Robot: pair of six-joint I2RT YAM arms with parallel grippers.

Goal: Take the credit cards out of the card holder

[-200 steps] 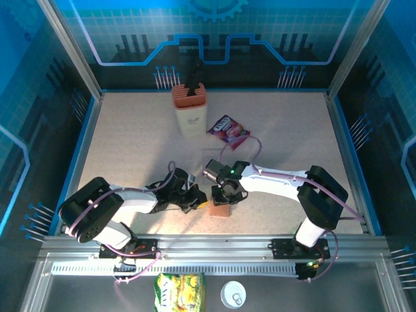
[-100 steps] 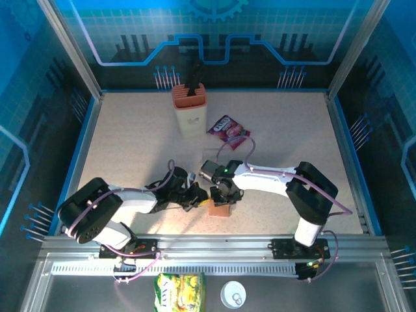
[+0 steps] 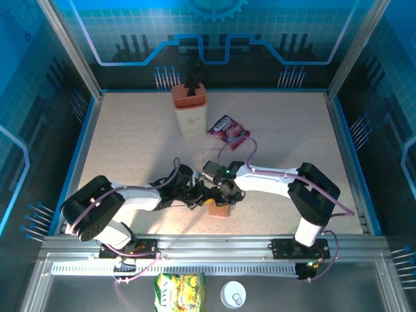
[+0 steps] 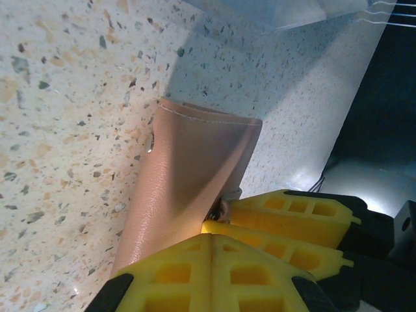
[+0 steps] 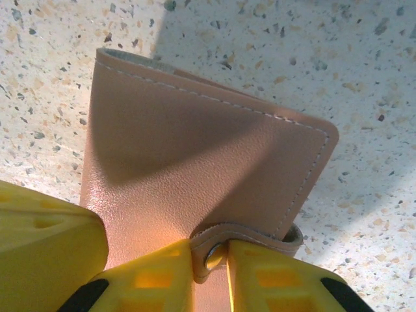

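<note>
The card holder (image 3: 220,210) lies flat close to the near side of the table (image 3: 130,143), between both grippers, folded so its inside is hidden. The right gripper (image 5: 209,255) is pinched on the snap tab (image 5: 260,234). The left gripper (image 4: 209,246) is clenched at the card holder's left side. Whether it nips any leather cannot be made out.

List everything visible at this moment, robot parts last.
card holder: one, salmon-brown, folded shut, front centre of table
snack packet: one, purple, mid-table
tall container: one, beige with orange top, back of table
clear box: one, transparent, just behind the card holder
snack bag: one, yellow-green, below front rail
round can: one, white, beside snack bag
table: one, speckled beige
left gripper: yellow pads, shut on card holder
right gripper: yellow pads, pinching its snap tab
</note>
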